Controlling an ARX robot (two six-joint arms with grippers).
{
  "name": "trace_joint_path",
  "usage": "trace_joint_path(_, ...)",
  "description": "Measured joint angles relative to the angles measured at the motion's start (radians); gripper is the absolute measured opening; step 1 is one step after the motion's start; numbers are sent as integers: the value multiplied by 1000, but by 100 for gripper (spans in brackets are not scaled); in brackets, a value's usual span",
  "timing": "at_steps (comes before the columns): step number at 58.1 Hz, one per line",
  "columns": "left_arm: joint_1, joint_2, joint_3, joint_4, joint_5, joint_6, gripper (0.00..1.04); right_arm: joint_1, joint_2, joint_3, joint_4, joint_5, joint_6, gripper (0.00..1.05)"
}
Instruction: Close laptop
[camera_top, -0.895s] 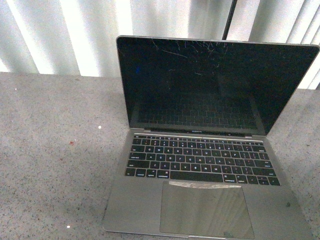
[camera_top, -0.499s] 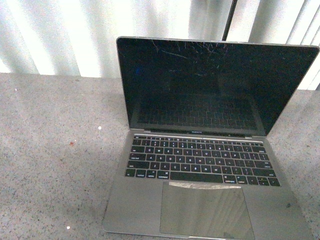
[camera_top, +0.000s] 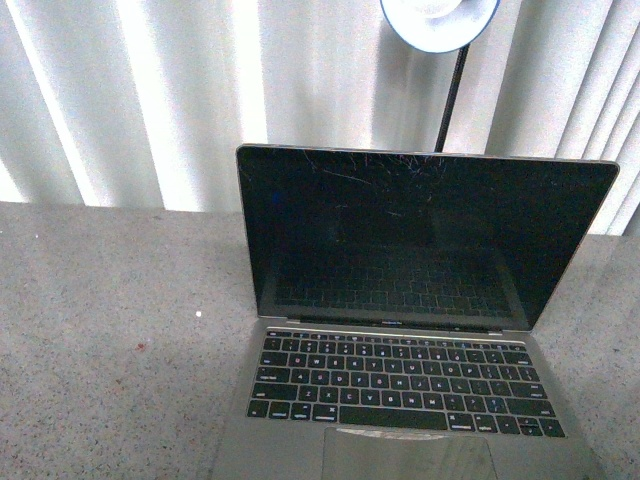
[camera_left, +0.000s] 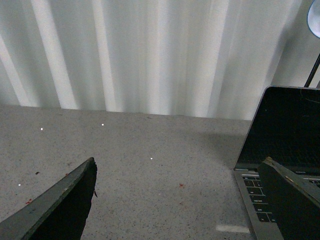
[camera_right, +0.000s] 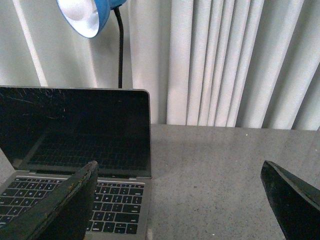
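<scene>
The silver-grey laptop (camera_top: 400, 335) is pictured open on the table (camera_top: 110, 330), black screen (camera_top: 420, 240) scratched near its top; beside it, left end effector (camera_left: 178, 162) and right end effector (camera_right: 180, 164) are spread wide.

No readable text, brand or number anywhere. Pale legends on the keys (camera_top: 400, 385) of the laptop (camera_top: 400, 330), too small to make out. Faint wordmark below the screen (camera_top: 420, 230), blurred beyond reading.
</scene>
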Motion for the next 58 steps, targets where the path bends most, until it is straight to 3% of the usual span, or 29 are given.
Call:
trace_joint_path(18,0,0,0,0,0,0,98,0,0,0,0,0,0,97)
trace_joint_path(22,-32,51,10,-29,-101,-71,98,6,42,32,-84,11,53,97)
trace_joint_path(25,-51,142,14,27,-113,-138,98,16,152,76,-130,9,92,97)
trace_joint_path(35,-93,613,121,502,28,-138,98,-5,581,198,156,-158,-22,97)
trace_joint_path(41,-135,848,242,665,89,-79,98,-34,797,292,299,-226,-145,97)
trace_joint_path(45,-181,1026,347,717,173,-47,98,-50,942,362,364,-261,-217,97)
trace_joint_path(49,-229,1204,482,748,187,5,98,-56,1114,461,436,-294,-314,97)
trace_joint_path(58,-274,1453,761,610,170,79,98,-49,1316,645,398,-331,-415,97)
